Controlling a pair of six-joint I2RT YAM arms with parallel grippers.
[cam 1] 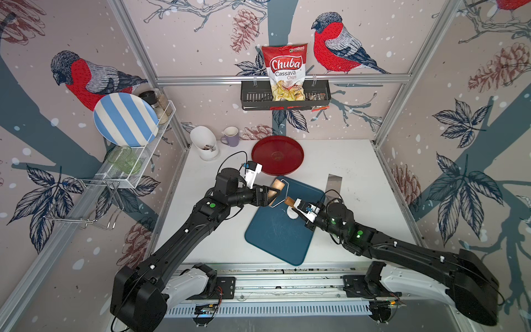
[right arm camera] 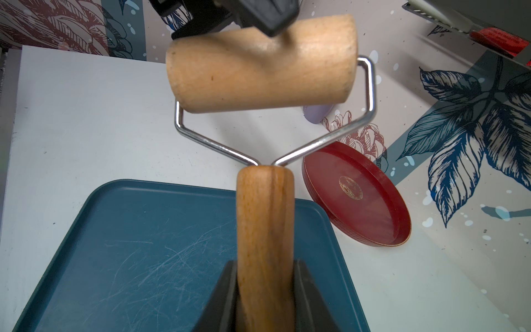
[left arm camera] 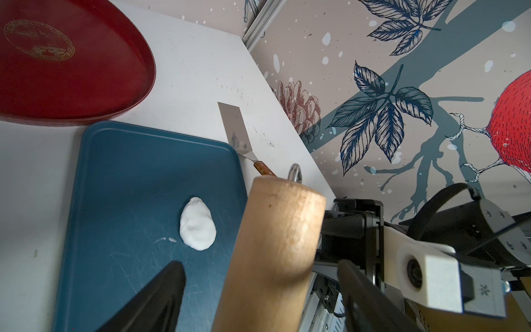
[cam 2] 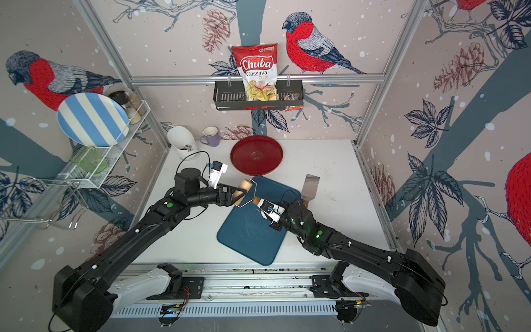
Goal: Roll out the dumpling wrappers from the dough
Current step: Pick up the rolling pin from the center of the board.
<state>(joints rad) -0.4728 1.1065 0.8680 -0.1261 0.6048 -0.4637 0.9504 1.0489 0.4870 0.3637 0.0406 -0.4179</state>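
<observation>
The dough [left arm camera: 197, 224] is a small oval white lump on the blue board [left arm camera: 129, 186]. In both top views the dough [cam 1: 292, 214] [cam 2: 262, 215] lies partly under my right gripper. No dumpling wrappers are in view. A wooden roller hangs above the board. My right gripper [right arm camera: 265, 264] [cam 1: 296, 205] is shut on its handle [right arm camera: 264, 215]. The drum [right arm camera: 258, 66] [cam 1: 278, 186] sits between the fingers of my left gripper [left arm camera: 258, 266] [cam 1: 271, 195]. That gripper is open, with a gap showing on each side of the drum.
A red plate [cam 1: 277, 155] lies just beyond the board. A steel spatula [cam 1: 333, 184] rests off the board's right edge. A purple mug [cam 1: 230, 136] and a white holder [cam 1: 204, 142] stand at the back left. Racks hang on the walls.
</observation>
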